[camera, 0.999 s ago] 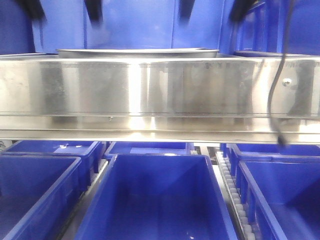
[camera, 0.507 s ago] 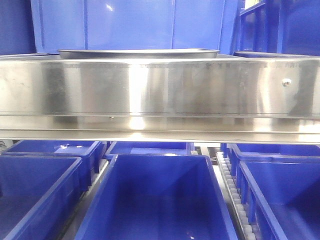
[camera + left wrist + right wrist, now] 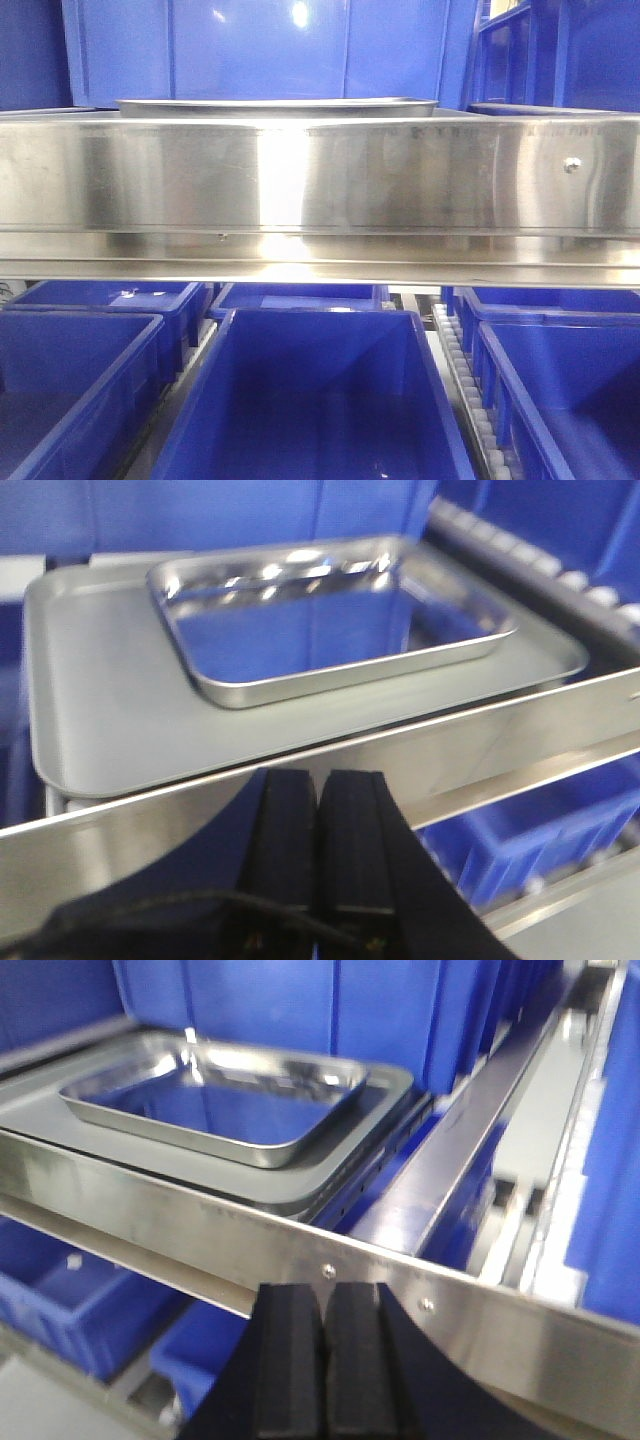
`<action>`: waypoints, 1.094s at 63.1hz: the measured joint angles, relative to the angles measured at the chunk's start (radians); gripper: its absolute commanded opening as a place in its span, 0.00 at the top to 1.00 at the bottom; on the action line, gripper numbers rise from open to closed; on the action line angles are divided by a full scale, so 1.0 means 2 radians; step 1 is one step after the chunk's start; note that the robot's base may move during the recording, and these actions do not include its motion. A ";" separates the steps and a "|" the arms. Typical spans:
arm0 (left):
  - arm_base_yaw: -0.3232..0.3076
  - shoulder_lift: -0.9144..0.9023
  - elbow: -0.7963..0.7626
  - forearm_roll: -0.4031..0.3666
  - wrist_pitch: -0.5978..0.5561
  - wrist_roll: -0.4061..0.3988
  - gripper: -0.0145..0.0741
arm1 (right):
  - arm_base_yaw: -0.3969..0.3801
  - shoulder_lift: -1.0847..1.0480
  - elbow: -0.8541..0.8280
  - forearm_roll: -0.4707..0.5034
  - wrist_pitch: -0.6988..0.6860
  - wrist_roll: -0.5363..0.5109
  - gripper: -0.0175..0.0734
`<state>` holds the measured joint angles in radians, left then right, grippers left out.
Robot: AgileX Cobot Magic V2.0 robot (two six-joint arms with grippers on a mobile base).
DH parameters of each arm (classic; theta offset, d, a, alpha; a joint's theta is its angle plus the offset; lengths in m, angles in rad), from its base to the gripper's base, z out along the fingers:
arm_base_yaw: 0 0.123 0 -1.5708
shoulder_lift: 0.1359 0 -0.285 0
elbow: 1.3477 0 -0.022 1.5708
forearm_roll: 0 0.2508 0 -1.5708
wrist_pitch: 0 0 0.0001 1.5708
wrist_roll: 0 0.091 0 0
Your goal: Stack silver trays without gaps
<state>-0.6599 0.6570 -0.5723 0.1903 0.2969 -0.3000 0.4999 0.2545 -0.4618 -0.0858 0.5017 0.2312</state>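
Observation:
Two silver trays lie nested on the upper shelf. The small shiny tray (image 3: 330,610) (image 3: 220,1095) rests inside the larger matte tray (image 3: 110,710) (image 3: 372,1125), set toward its back. From the front only a tray rim (image 3: 275,105) shows above the steel band. My left gripper (image 3: 322,780) is shut and holds nothing, drawn back on the near side of the band. My right gripper (image 3: 322,1295) is also shut and empty, just in front of the band. Neither gripper appears in the front view.
A wide steel band (image 3: 320,180) (image 3: 500,740) (image 3: 150,1210) with screws runs across the shelf front. Blue bins stand behind the trays (image 3: 260,50) and on the lower level (image 3: 310,400). A roller rail (image 3: 465,390) runs between the lower bins.
Dark gripper fingers along the top and a cable at the right of the front view a second ago are gone; both arms have left that view. The trays have not moved.

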 measured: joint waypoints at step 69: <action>0.068 -0.095 0.072 -0.084 -0.084 0.146 0.88 | 0.000 -0.073 0.065 -0.009 -0.036 -0.002 0.75</action>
<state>-0.5248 0.4678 -0.4277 0.0223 0.1289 -0.0087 0.4999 0.1076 -0.3326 -0.1048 0.4291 0.2274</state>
